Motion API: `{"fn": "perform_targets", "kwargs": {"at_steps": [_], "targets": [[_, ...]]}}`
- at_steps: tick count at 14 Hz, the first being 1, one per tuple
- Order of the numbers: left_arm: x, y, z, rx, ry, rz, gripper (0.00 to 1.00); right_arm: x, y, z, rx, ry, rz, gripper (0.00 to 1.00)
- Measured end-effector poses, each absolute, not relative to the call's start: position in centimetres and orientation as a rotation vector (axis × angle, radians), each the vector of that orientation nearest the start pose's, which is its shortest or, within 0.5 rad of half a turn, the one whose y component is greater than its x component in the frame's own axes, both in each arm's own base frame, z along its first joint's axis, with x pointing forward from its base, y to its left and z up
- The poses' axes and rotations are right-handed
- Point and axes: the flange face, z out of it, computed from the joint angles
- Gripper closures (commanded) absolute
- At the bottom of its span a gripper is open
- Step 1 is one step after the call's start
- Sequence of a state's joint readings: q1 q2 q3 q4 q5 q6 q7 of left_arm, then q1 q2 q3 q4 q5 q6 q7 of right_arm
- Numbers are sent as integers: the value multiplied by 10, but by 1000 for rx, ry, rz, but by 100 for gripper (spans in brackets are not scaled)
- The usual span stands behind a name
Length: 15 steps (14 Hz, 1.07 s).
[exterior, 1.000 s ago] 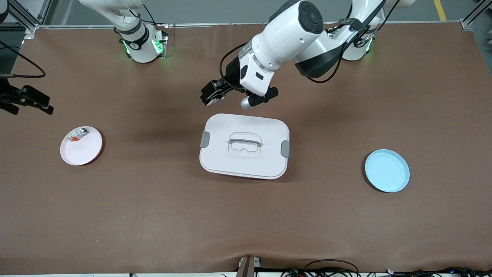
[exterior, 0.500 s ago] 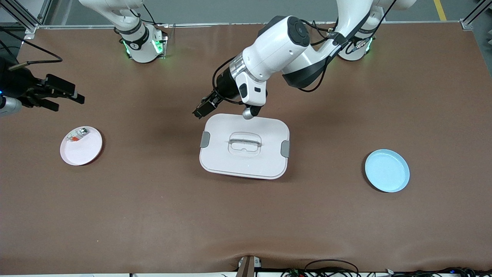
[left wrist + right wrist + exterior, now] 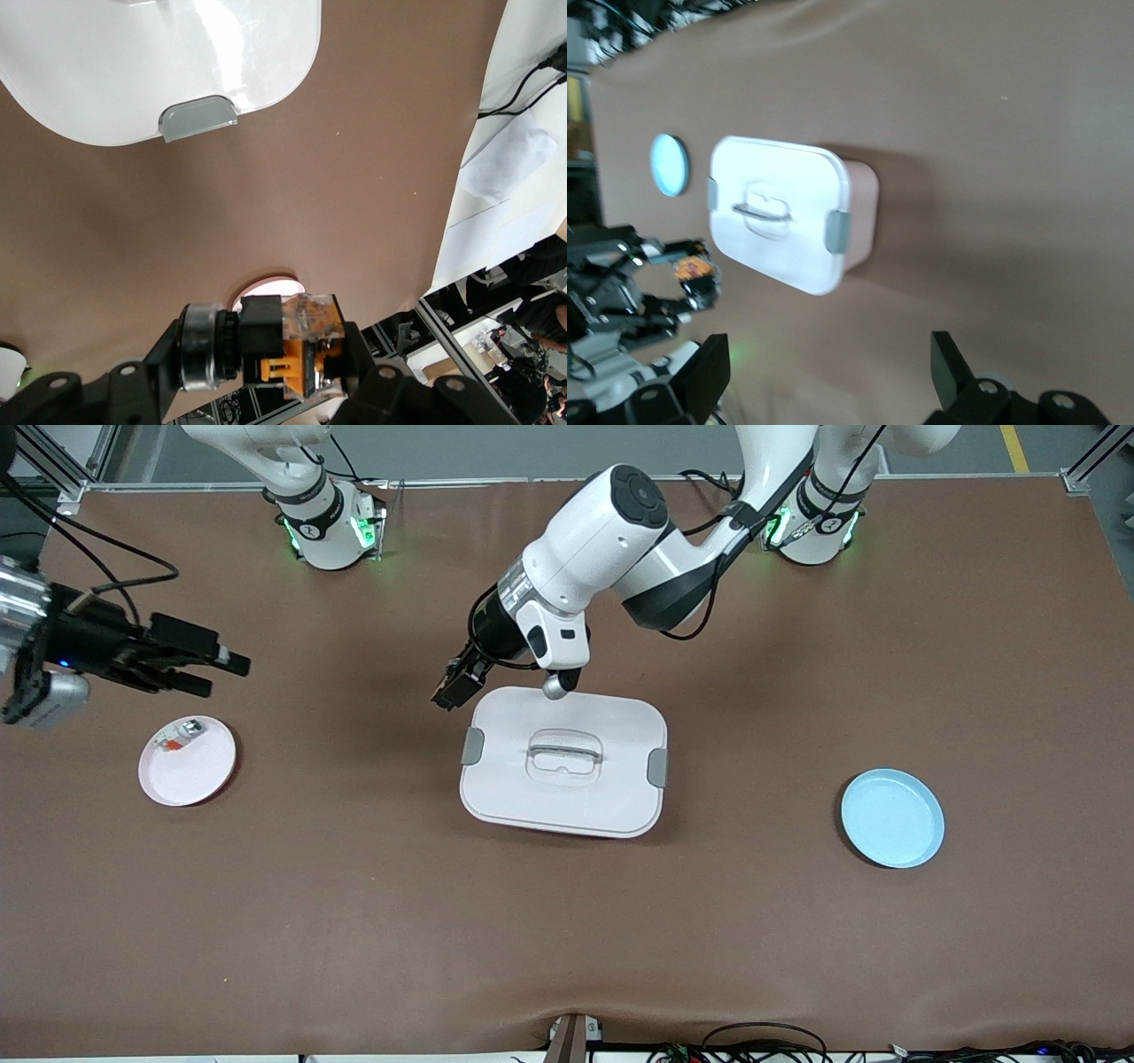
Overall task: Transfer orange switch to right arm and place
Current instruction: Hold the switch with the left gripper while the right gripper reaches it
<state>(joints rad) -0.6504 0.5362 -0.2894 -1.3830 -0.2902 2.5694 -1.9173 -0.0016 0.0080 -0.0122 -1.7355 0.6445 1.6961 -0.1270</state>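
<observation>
My left gripper (image 3: pixel 448 690) is shut on the orange switch (image 3: pixel 297 343), a small black block with an orange and clear middle and a silver ring at one end. It holds the switch in the air over the bare table, beside the white box's corner toward the right arm's end. The switch also shows in the right wrist view (image 3: pixel 695 269). My right gripper (image 3: pixel 219 672) is open and empty, in the air over the table just above the pink plate (image 3: pixel 199 772). Its jaws point toward the left gripper.
A white lidded box (image 3: pixel 564 797) with a handle and grey clips stands mid-table. The pink plate holds a small silver-white piece with a red-orange bit (image 3: pixel 178 736). A blue plate (image 3: pixel 892 818) lies toward the left arm's end.
My left gripper has carried the switch toward the right arm's end and down beside the box. My right gripper has come in from the table's end toward the middle.
</observation>
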Motion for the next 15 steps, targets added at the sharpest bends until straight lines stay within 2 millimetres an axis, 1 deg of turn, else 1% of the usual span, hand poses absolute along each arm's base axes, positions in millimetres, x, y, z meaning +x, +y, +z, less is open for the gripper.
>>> {"fn": "perform_targets", "kwargs": {"at_steps": [2,4,5,6,10,12,15], "targets": [[490,-575,492,1933,1445,-338,79,557,82,557,-2493,-34,-38,0],[493,-573,496,1921,1448,-334,79,549,116,551,-2448,-43,-81,0],[494,-573,496,1919,1449,-333,79,547,127,547,-2426,-44,-100,0],[494,-573,496,1919,1449,-332,79,545,134,541,-2406,-52,-120,0],[494,-572,497,1917,1449,-332,79,538,149,519,-2342,-61,-203,0],[494,-572,497,1917,1449,-332,79,531,167,512,-2318,-46,-240,0],[494,-573,499,1915,1447,-331,79,520,196,508,-2283,-24,-283,0]]}}
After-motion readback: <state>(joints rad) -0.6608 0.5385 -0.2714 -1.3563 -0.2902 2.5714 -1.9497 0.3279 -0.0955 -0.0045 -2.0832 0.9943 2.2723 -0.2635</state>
